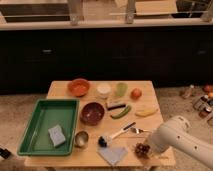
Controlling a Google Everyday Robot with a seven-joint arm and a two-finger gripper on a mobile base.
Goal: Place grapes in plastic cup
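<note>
At the pale wooden tabletop's (59, 91) near edge, around five o'clock, the small bunch of dark reddish-purple grapes (141, 149) lies at the nine o'clock side of the white arm's claw (149, 146), seemingly touching it. I cannot tell whether the claw is spread or pinching. Far back, at one o'clock, the pale green see-through plastic cup (121, 89) stands upright, well apart from both.
</note>
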